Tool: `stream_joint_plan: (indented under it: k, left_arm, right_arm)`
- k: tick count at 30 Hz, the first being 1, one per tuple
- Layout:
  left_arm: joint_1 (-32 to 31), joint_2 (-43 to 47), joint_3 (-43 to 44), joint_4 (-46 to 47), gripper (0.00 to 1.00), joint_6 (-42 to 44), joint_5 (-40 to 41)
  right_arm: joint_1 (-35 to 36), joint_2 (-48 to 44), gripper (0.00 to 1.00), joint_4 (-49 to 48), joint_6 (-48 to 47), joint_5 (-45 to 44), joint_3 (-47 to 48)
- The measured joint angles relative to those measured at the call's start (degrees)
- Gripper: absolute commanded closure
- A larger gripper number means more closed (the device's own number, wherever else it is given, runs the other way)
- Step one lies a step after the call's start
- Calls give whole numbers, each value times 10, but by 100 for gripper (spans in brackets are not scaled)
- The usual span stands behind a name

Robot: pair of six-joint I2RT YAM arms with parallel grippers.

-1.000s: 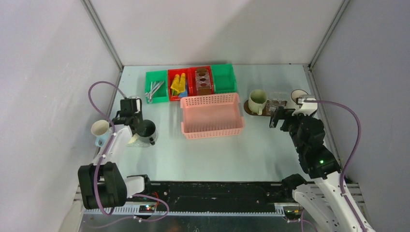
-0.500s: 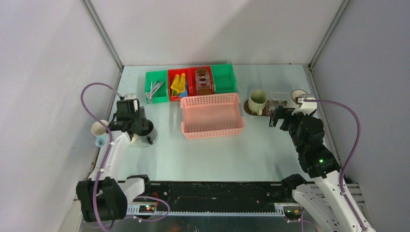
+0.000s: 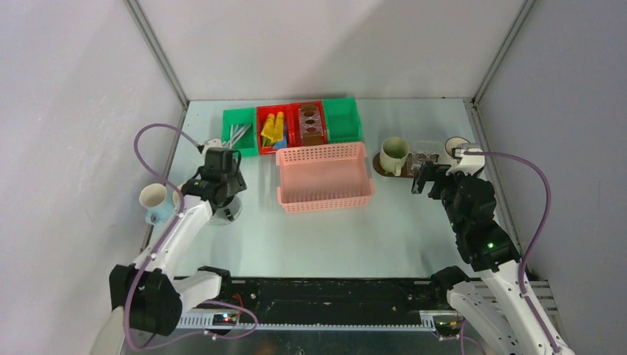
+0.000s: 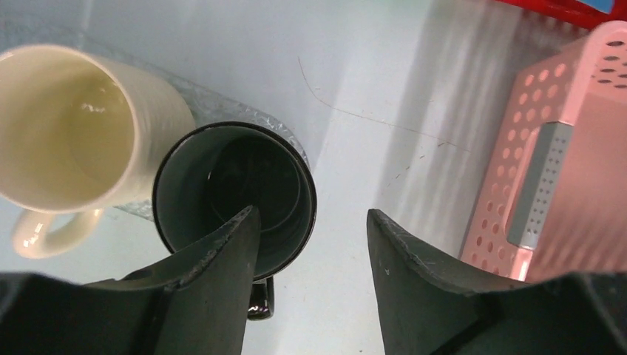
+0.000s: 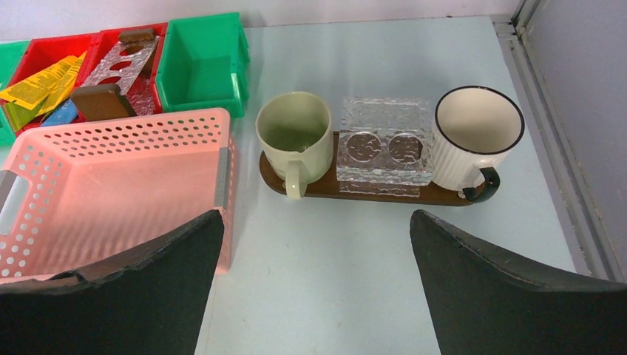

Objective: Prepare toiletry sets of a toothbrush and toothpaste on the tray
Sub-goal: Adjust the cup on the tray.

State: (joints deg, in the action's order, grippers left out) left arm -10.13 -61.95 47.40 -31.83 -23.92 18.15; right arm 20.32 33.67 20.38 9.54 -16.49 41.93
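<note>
The dark brown tray (image 5: 370, 188) lies at the right, also seen as the tray (image 3: 378, 166) from above. It carries a pale green mug (image 5: 294, 133), a clear glass holder (image 5: 384, 148) and a white black-rimmed mug (image 5: 477, 137). My right gripper (image 5: 316, 222) hangs open just in front of it, holding nothing. At the left, a dark mug (image 4: 235, 196) and a cream mug (image 4: 74, 140) stand side by side on a clear patterned disc (image 4: 200, 100). My left gripper (image 4: 312, 214) is open above the dark mug's right rim. Silvery toothbrushes (image 3: 236, 135) and yellow toothpaste tubes (image 3: 272, 129) lie in bins at the back.
A pink lattice basket (image 3: 323, 176) sits mid-table between the arms. Behind it runs a row of green and red bins (image 3: 341, 120); one red bin (image 3: 312, 123) holds a clear holder with round holes and brown ends. Enclosure walls stand close on both sides.
My left gripper has opened, letting go at the dark mug, and has moved right and away from the wall. The dark mug stays on the disc. The right arm has not moved.
</note>
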Motion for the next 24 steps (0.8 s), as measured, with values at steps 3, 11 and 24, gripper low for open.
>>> stream_joint_plan:
  k: [3,11,24]
  left_arm:
    - [-8,-31,0,4,49,-33,27]
    - [-14,-104,0,35,83,-82,64]
    - [-15,-87,-11,44,100,-38,56]
  right_arm:
    - [-1,-1,1,0,-2,0,0]
    - [-3,-6,1,0,-8,-3,0]
    - [-7,-6,0,1,-12,-3,0]
